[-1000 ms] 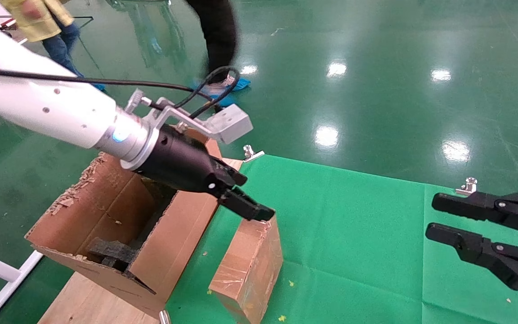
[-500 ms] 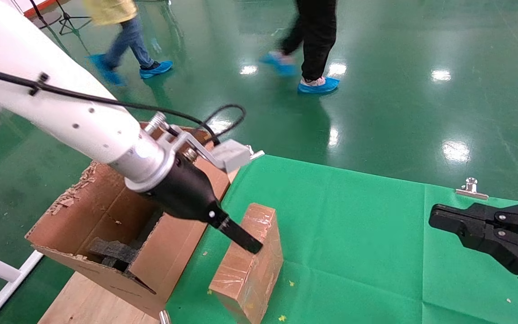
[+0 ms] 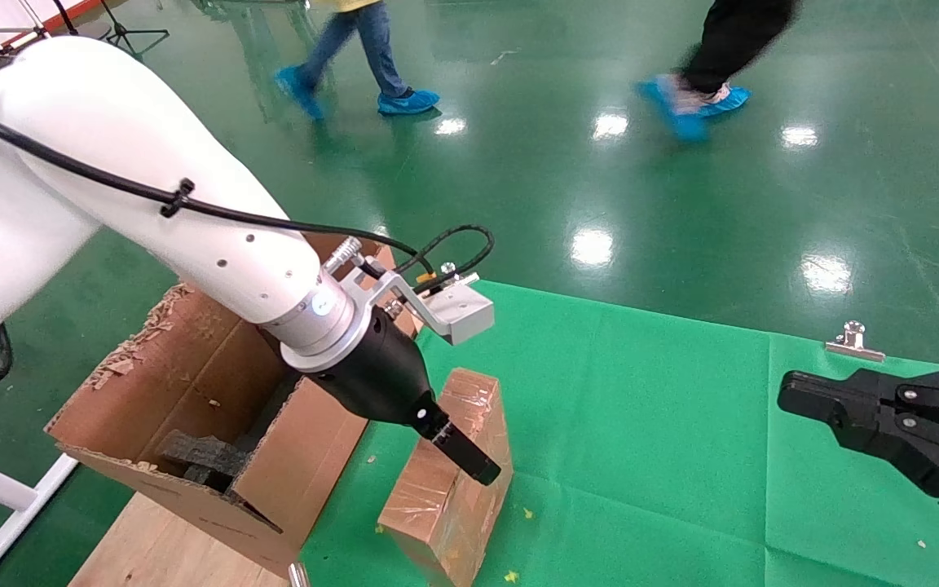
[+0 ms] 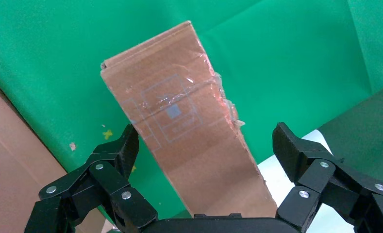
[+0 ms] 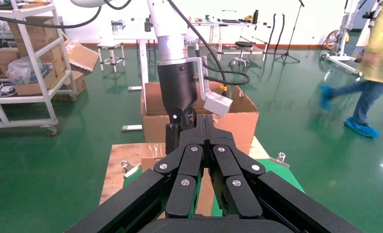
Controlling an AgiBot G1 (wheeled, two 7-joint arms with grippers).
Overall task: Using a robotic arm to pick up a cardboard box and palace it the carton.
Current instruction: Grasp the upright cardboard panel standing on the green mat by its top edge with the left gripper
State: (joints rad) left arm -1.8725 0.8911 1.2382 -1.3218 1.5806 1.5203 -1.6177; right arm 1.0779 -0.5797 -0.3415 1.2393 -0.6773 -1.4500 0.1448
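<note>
The cardboard box (image 3: 437,509), a small brown block wrapped in clear tape, lies on the green cloth just right of the carton (image 3: 192,383). The robotic arm is my white left arm; its gripper (image 3: 478,469) is lowered over the box's middle. In the left wrist view the gripper (image 4: 206,145) is open, and the box (image 4: 179,116) runs between its fingers (image 4: 126,145). One finger sits close to a side and the other stands apart. My right gripper (image 3: 791,387) hovers over the cloth at the right, shut (image 5: 205,119) with nothing in it.
Black foam (image 3: 200,456) lies inside the carton, which stands on a wooden board (image 3: 152,546). The green cloth (image 3: 641,408) is pinned by metal clips (image 3: 854,342). Two people walk across the shiny green floor beyond the table.
My left gripper has swung down and now straddles the cardboard box's middle. The right gripper went from open to shut. The two people walked to the right.
</note>
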